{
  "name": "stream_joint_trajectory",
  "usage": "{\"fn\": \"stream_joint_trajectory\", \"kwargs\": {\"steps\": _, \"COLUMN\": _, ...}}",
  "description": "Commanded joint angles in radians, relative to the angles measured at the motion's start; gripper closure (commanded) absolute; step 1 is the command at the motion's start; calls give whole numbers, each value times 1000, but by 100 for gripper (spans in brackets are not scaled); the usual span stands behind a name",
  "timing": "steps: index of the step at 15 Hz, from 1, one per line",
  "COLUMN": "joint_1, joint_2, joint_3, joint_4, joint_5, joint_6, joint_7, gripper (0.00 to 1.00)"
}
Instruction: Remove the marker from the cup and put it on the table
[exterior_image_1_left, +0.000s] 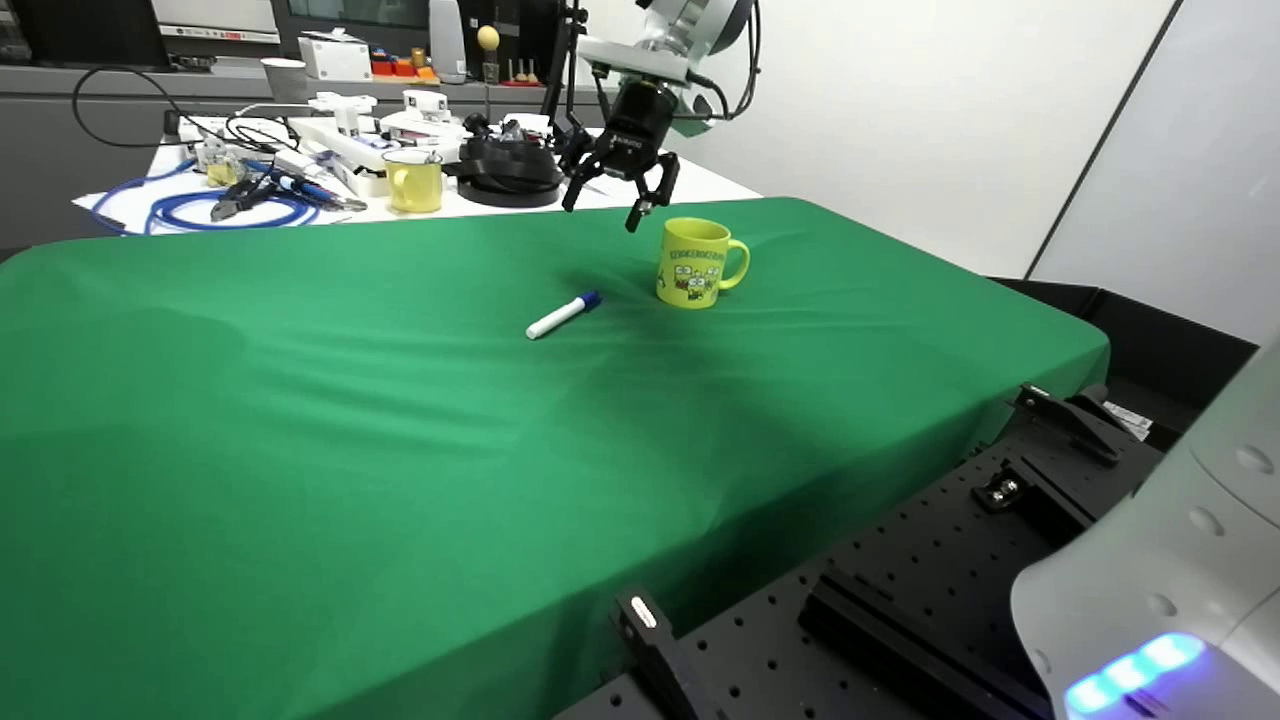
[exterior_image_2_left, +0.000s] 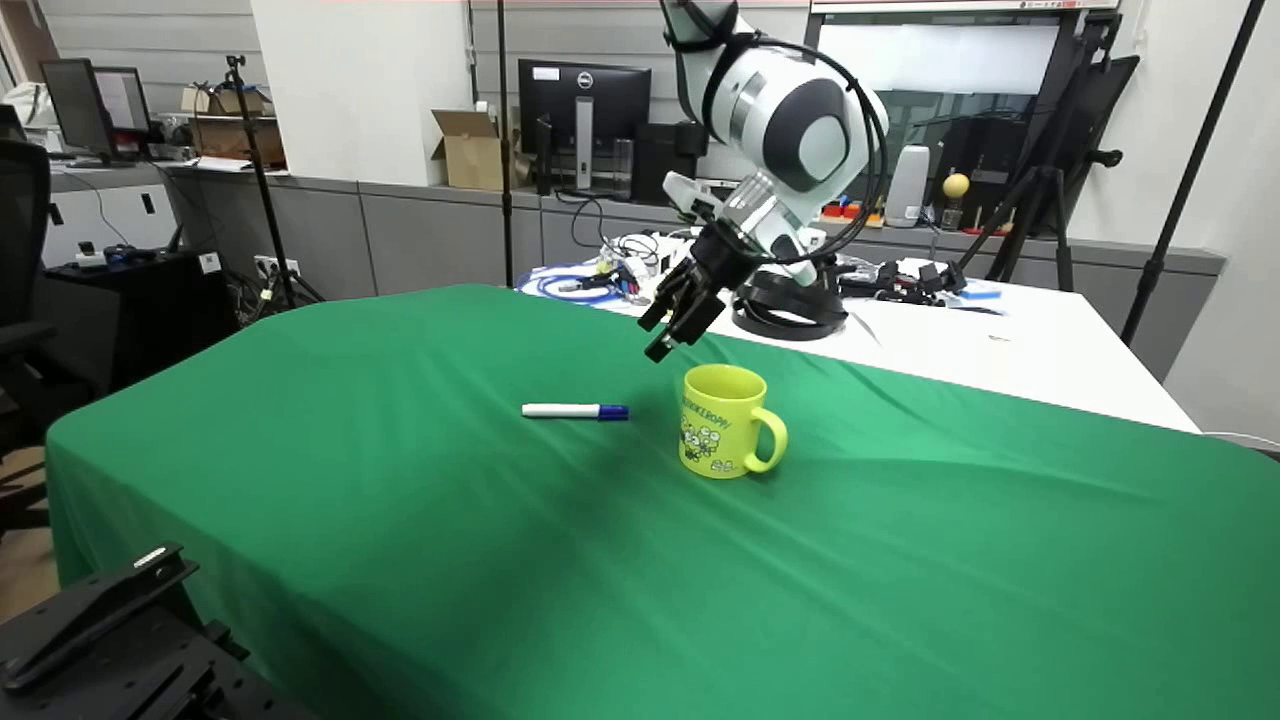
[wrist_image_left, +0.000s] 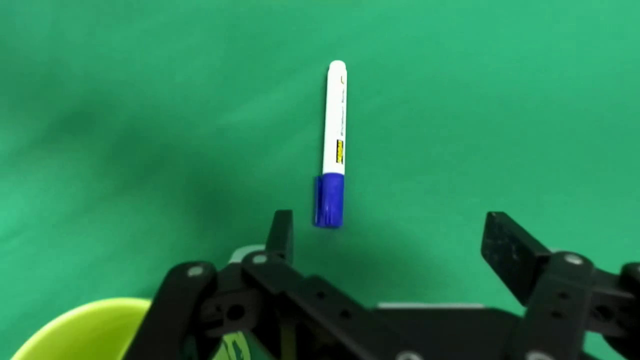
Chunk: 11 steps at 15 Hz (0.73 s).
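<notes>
On creased green cloth (exterior_image_2_left: 900, 570), slim white marker (wrist_image_left: 333, 145), round yellow mug (exterior_image_2_left: 722, 428); above — end effector (wrist_image_left: 388, 235), fingers (wrist_image_left: 511, 257) parted.

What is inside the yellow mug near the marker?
Only yellow inner wall shows in the mug; nothing pokes out the top. The bottom is hidden: by its near side in both exterior views, by the claw and frame edge in the wrist view. The marker lies outside.

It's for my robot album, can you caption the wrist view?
Blue-capped marker on the green-covered table; open tool and yellow cup at the bottom.
</notes>
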Motion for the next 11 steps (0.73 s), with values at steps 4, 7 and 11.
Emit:
{"fn": "stream_joint_trajectory", "kwargs": {"steps": 4, "joint_1": 42, "joint_2": -191, "joint_3": -3, "joint_4": -173, "joint_5": -158, "joint_6": 236, "joint_7": -91, "gripper": 0}}
{"fn": "stream_joint_trajectory", "kwargs": {"steps": 7, "joint_1": 26, "joint_2": -160, "joint_3": 14, "joint_4": -134, "joint_5": -163, "joint_6": 239, "joint_7": -84, "gripper": 0}}
{"fn": "stream_joint_trajectory", "kwargs": {"steps": 11, "joint_1": 27, "joint_2": -210, "joint_3": 13, "joint_4": -193, "joint_5": -175, "joint_6": 264, "joint_7": -101, "gripper": 0}}
